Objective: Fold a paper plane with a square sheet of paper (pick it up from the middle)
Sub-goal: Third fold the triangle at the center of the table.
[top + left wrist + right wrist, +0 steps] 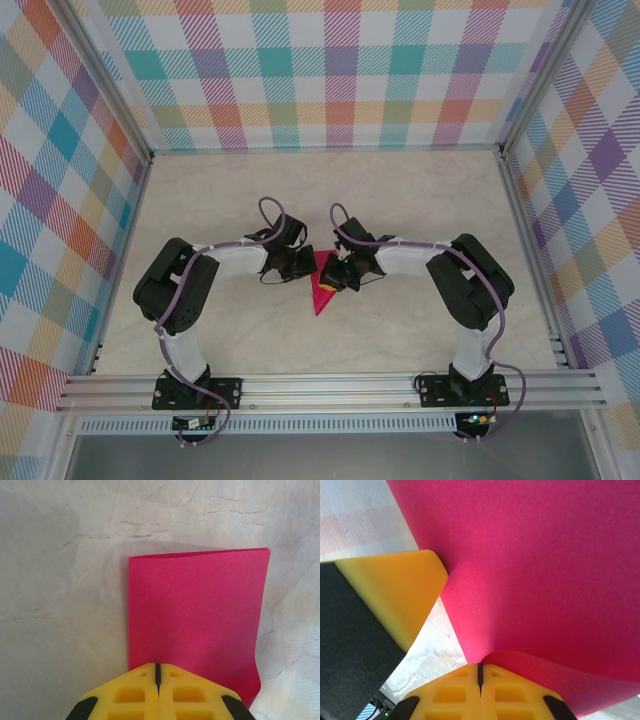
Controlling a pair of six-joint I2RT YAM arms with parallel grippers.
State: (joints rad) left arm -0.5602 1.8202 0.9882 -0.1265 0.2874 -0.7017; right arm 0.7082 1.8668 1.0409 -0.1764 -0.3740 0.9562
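The fold is partway done: the square sheet of paper [322,292] is no longer flat and square. It lies at the middle of the table [420,200] between the two arms and, from above, reads as a magenta wedge with its tip toward the near edge. In the left wrist view it shows as a doubled-over panel with two layers at its far edge. The left gripper [157,677] has its jaws pressed together at the near edge of that panel; whether it pinches the paper or only bears on it I cannot tell. The right gripper [480,672] is closed too, and a curled flap of the sheet runs right into its tips, so it appears to be clamped on the paper. The next move probably calls for laying that flap over and creasing it while the other side is held down. Count: one sheet, two grippers.
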